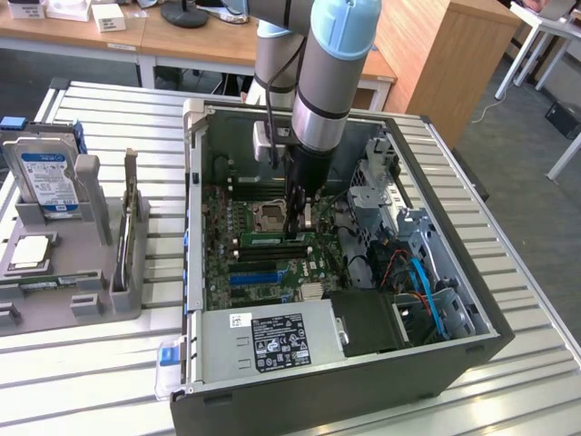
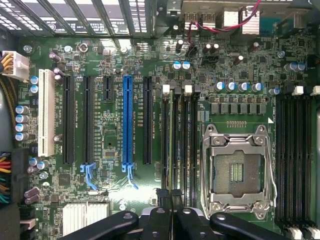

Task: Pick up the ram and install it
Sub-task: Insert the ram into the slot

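Note:
The ram point(image 1: 266, 240) is a thin green stick standing on edge in a dark memory slot of the motherboard point(image 1: 222, 263), inside the open computer case. In the wrist view the ram point(image 2: 172, 140) shows edge-on in the slot beside the empty processor socket point(image 2: 237, 170). My gripper point(image 1: 295, 229) reaches straight down into the case. Its black fingers are shut together, with the tips on the stick's top edge near one end. The shut fingertips point(image 2: 162, 197) line up with that slot, where my gripper point(image 2: 170, 196) meets the stick.
A long blue slot point(image 2: 127, 120) and black card slots lie beside the memory slots. The power supply point(image 1: 272, 341) and drive cage point(image 1: 408, 236) crowd the case. On the exterior view's left, a grey holder point(image 1: 91, 300) carries a hard drive point(image 1: 41, 177) and a square silver chip point(image 1: 27, 252).

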